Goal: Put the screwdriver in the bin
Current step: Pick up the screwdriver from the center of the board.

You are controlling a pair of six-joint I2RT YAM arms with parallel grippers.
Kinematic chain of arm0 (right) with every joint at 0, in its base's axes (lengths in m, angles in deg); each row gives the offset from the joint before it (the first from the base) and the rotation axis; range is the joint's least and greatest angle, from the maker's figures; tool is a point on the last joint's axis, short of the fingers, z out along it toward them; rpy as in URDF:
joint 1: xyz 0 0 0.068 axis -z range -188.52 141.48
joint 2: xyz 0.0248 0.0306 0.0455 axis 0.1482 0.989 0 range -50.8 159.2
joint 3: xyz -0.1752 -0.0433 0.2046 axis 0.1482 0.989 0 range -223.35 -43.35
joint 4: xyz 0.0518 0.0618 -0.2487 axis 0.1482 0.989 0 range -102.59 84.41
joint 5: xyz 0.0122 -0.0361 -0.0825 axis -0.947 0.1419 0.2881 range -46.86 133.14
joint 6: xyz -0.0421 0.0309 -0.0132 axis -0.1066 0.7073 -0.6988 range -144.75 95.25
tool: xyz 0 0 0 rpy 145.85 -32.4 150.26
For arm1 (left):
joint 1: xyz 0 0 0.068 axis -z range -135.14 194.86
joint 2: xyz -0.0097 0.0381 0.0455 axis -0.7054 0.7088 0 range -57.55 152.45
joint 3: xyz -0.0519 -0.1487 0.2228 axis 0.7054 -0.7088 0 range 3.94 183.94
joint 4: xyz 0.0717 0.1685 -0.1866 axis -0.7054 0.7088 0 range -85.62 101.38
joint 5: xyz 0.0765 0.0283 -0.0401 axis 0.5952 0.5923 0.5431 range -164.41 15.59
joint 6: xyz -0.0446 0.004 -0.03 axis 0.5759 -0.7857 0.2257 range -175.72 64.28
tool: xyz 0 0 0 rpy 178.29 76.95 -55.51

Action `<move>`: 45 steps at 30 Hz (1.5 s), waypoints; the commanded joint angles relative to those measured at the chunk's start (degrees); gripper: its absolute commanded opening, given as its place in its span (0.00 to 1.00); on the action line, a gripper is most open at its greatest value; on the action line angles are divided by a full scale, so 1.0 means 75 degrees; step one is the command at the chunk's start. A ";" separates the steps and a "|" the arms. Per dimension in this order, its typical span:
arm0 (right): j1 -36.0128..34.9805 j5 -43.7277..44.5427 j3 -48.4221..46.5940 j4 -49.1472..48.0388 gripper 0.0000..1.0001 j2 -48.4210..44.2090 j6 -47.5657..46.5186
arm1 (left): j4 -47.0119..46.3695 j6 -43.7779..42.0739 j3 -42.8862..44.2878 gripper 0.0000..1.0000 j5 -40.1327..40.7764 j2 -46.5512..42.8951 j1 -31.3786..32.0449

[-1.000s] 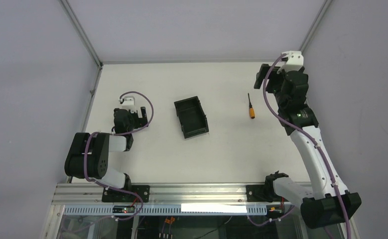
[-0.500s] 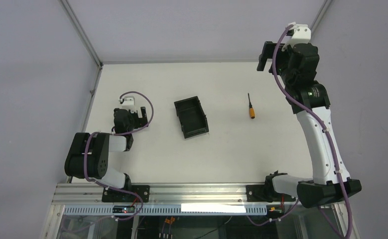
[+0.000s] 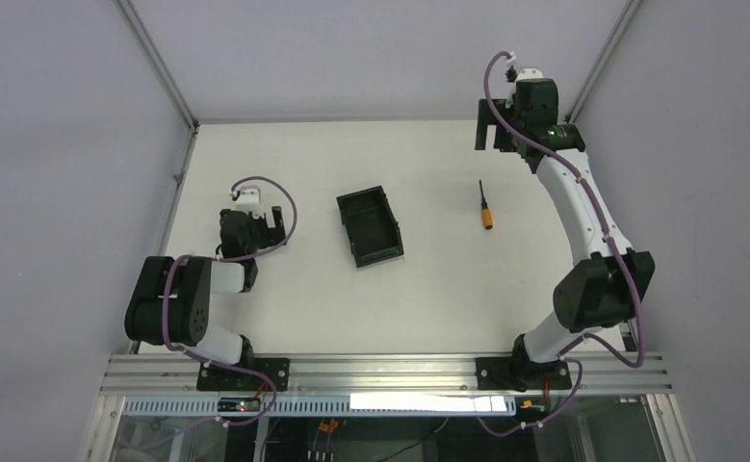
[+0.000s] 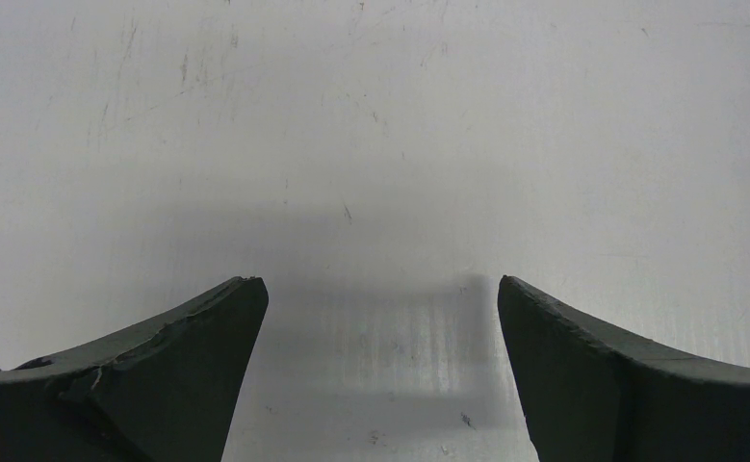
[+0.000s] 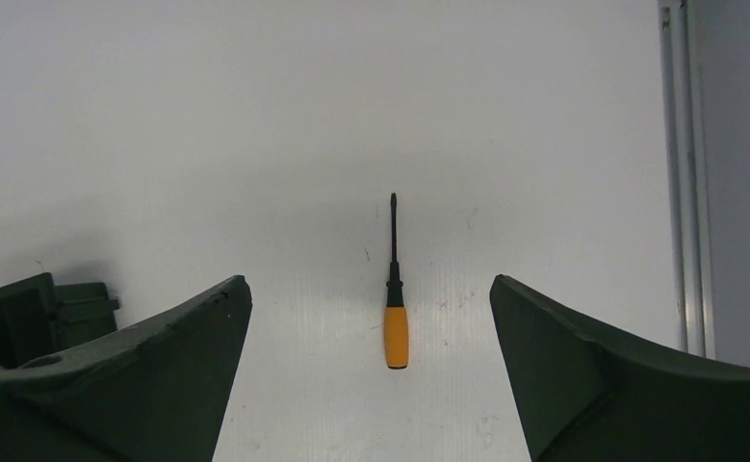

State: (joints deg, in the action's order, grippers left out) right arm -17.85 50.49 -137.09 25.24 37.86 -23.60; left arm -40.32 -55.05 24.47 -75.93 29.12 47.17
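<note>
Screwdriver (image 3: 486,207) lay flat on the counter (image 3: 448,289) toward the far right corner, well apart from the bin (image 3: 370,226) mid-counter. Right gripper (image 5: 369,279) hung high near the far edge, spread wide, empty. Left gripper (image 4: 380,281) by the left edge gaped too.

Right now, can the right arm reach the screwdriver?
Probably yes. The open right gripper faces the screwdriver, which lies alone on the table, lined up between its fingers. The bin sits off to one side, blocking nothing.
</note>
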 commanded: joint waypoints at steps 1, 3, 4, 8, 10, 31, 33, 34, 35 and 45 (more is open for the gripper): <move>0.0164 -0.0347 0.0352 -0.0056 0.99 0.0519 -0.0004 | -0.0191 0.0005 0.0187 0.99 0.0077 -0.0046 0.0034; 0.0186 -0.0357 0.0616 -0.0191 0.99 0.0735 -0.0031 | -0.0191 0.0005 0.0192 0.99 0.0083 -0.0044 0.0032; 0.0204 -0.0353 0.0773 -0.0276 0.99 0.0846 -0.0041 | -0.0191 0.0005 0.0192 0.99 0.0076 -0.0041 0.0035; 0.0257 -0.0377 0.1312 -0.0537 0.99 0.1296 -0.0071 | -0.0191 0.0005 0.0192 0.99 0.0074 -0.0037 0.0041; 0.0264 -0.0400 0.1488 -0.0614 0.99 0.1504 -0.0081 | -0.0193 0.0005 0.0192 0.99 0.0075 -0.0037 0.0033; 0.0409 -0.0513 0.2484 -0.1135 0.52 0.2901 -0.0043 | -0.0191 0.0005 0.0192 0.99 0.0074 -0.0043 0.0039; 0.0417 -0.0506 0.2500 -0.1151 0.42 0.2889 -0.0032 | -0.0197 0.0005 0.0192 0.99 0.0077 -0.0039 0.0035; 0.0419 -0.0492 0.2501 -0.1163 0.35 0.2870 -0.0022 | -0.0192 0.0005 0.0190 0.99 0.0080 -0.0037 0.0033; 0.0414 -0.0489 0.2508 -0.1164 0.29 0.2838 -0.0018 | -0.0191 0.0006 0.0192 0.99 0.0073 -0.0043 0.0033; 0.0411 -0.0415 0.2214 -0.0665 0.03 0.2057 -0.0009 | -0.0191 0.0005 0.0191 0.99 0.0074 -0.0037 0.0033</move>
State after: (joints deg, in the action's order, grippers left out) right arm -14.98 47.15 -118.49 18.72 59.04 -23.71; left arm -40.32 -55.05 24.47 -75.93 29.12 47.17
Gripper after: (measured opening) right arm 0.169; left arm 0.992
